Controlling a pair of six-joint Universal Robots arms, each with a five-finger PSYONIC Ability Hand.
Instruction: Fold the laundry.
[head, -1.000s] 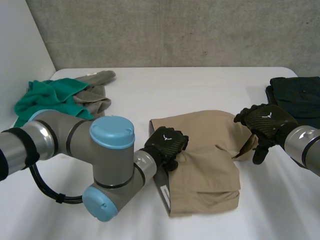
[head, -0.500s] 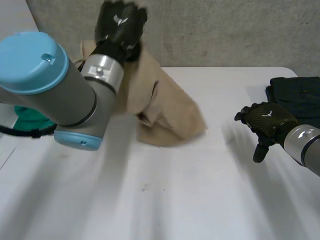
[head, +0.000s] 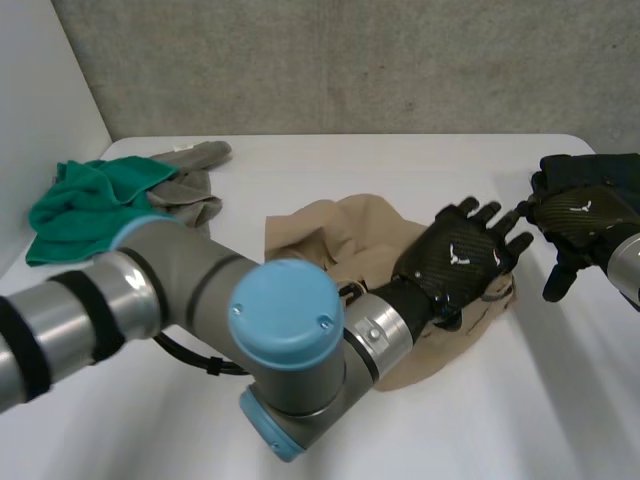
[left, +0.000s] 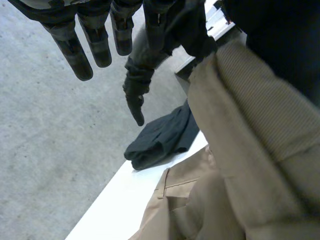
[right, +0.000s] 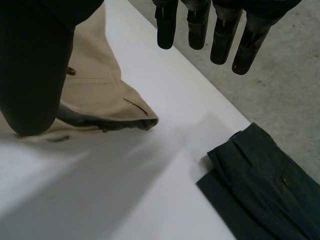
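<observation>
A tan garment (head: 320, 235) lies crumpled in a heap at the middle of the white table (head: 400, 165). My left arm reaches across it, and my left hand (head: 455, 260) hovers over the heap's right side with fingers (left: 72, 47) straight and spread, open. In the left wrist view the tan cloth (left: 235, 165) lies under and beside the palm. My right hand (head: 575, 215) is to the right of the heap, apart from it, its fingers (right: 197, 25) straight and holding nothing. The right wrist view shows the tan garment's edge (right: 95, 80) under my left hand (right: 30, 75).
A folded dark garment (head: 605, 170) lies at the table's right edge, just behind my right hand, also visible in the wrist views (left: 162, 135) (right: 260, 190). A green cloth (head: 85, 195) and a grey cloth (head: 195, 175) lie bunched at the back left.
My left hand, shut on the tan garment, swung it up to the back left, then let it fall in a heap and opened. My right hand drew slightly back and right.
</observation>
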